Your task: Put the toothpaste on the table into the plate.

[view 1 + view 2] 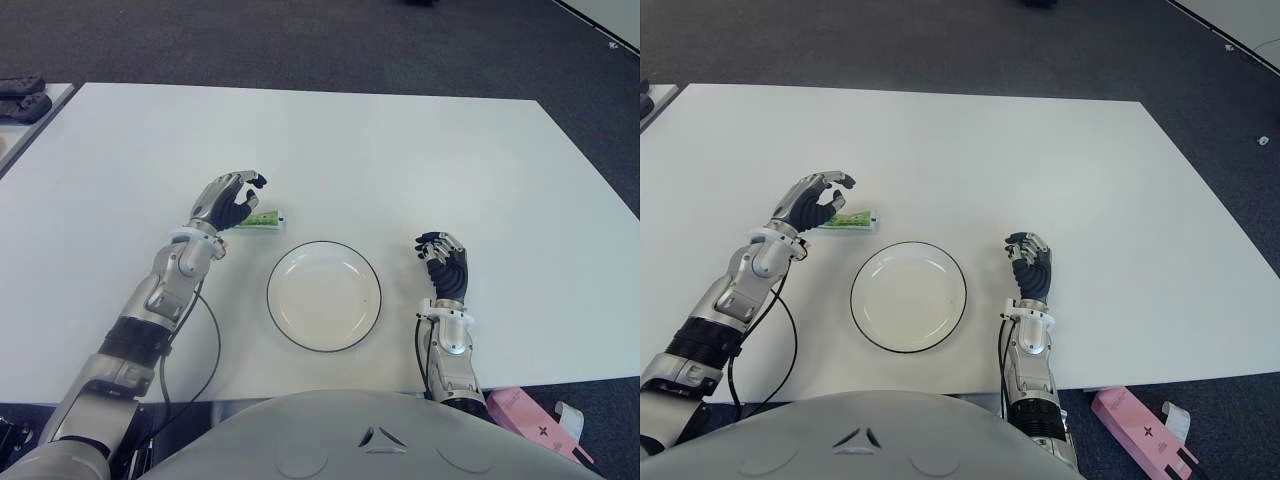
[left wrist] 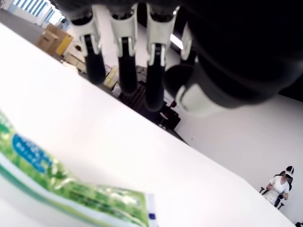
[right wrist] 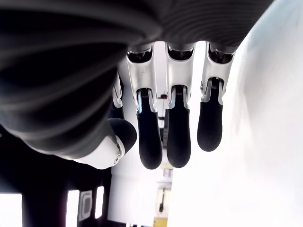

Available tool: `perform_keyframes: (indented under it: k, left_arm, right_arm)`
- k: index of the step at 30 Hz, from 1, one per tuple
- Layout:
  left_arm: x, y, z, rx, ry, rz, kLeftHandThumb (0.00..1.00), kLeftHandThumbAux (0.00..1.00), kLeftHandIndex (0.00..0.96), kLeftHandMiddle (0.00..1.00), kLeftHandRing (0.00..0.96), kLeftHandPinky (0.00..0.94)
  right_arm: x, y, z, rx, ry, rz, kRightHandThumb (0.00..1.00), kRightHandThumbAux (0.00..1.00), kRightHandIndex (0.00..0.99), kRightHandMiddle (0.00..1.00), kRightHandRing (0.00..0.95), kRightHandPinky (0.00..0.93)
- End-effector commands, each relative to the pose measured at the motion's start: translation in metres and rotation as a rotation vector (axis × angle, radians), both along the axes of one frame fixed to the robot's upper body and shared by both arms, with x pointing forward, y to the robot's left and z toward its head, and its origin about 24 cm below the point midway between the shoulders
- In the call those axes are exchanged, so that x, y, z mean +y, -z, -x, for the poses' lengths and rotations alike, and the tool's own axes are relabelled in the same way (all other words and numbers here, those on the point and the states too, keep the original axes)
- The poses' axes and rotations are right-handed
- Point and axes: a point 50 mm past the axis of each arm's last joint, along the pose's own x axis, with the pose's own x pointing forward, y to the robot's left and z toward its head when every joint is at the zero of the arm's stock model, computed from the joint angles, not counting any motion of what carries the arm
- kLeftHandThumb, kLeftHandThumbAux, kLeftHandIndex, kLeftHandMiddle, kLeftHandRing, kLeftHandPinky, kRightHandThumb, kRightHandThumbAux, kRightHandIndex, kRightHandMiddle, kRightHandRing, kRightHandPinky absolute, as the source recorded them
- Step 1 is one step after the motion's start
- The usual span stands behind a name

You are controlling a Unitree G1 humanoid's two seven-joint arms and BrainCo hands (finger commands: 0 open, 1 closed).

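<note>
Left wrist view shows fingers point(image 2: 125, 71) clear above toothpaste point(image 2: 71, 189).

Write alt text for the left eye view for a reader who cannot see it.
The left robot hand hovers open over a green toothpaste tube lying on a white table, just beyond an empty white plate. The right robot hand shows to the plate's right, holding nothing.

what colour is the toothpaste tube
Green toothpaste tube with a blue patch and white end; clearest in the left wrist view.

White table point(image 1: 400, 150) on dark grey carpet floor point(image 1: 300, 40).
</note>
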Motion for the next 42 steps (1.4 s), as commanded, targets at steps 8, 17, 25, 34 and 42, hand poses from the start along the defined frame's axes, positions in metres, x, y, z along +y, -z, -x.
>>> perform_keyframes:
  k: [8, 17, 25, 34, 42]
  left_arm:
    - [-0.005, -0.008, 0.011, -0.034, 0.059, -0.014, 0.73, 0.703, 0.441, 0.891, 0.895, 0.898]
    - [0.0, -0.004, 0.003, 0.022, 0.188, -0.229, 0.726, 0.69, 0.443, 0.83, 0.814, 0.748]
    - [0.017, 0.012, -0.015, 0.133, 0.267, -0.468, 0.713, 0.687, 0.433, 0.633, 0.582, 0.519]
    - [0.025, 0.021, -0.022, 0.215, 0.338, -0.732, 0.544, 0.309, 0.18, 0.367, 0.354, 0.33]
    - [0.028, 0.025, -0.027, 0.32, 0.391, -0.937, 0.476, 0.269, 0.011, 0.133, 0.12, 0.13]
  right_arm:
    - [0.002, 0.006, 0.001, 0.037, 0.005, -0.027, 0.707, 0.73, 0.431, 0.504, 0.5, 0.499]
    - [0.003, 0.005, 0.002, 0.036, 0.004, -0.024, 0.707, 0.73, 0.431, 0.5, 0.501, 0.502]
    - [0.003, 0.007, 0.003, 0.044, 0.012, -0.026, 0.708, 0.73, 0.432, 0.498, 0.505, 0.507]
    - [0.004, 0.007, 0.005, 0.04, 0.007, -0.02, 0.708, 0.731, 0.431, 0.498, 0.5, 0.497]
    - [0.004, 0.007, 0.006, 0.055, 0.017, -0.018, 0.707, 0.731, 0.43, 0.494, 0.5, 0.499]
